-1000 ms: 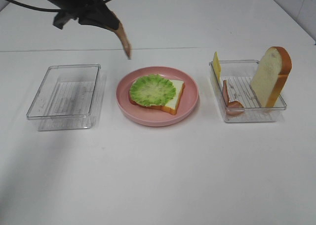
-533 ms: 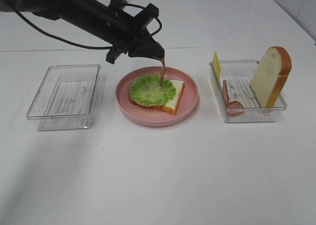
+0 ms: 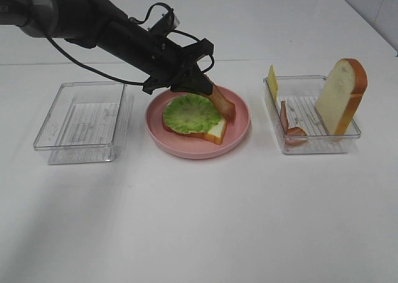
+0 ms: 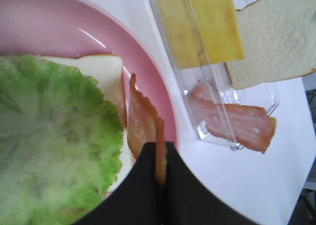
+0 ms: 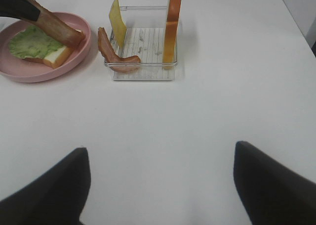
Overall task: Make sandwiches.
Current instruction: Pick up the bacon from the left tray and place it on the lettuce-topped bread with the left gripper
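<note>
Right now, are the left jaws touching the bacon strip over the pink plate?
Touching. The left wrist view shows the bacon strip pinched edge-on between the shut jaws of the left gripper.

The black left arm (image 3: 93, 23) slants down, its left gripper (image 3: 204, 83) pinching a brown-red bacon strip (image 3: 222, 102). The right gripper (image 5: 160, 185) gapes wide.

pink plate (image 3: 242, 126) at centre frame shows a smooth, glossy plastic shine, with the lettuce (image 3: 189, 112) crinkled and matt. left-hand tray (image 3: 87, 122) and right-hand tray (image 3: 311, 143) are clear plastic with ribbed floors. bread slice (image 3: 341, 96) looks spongy, and the white table (image 3: 199, 221) smooth.
</note>
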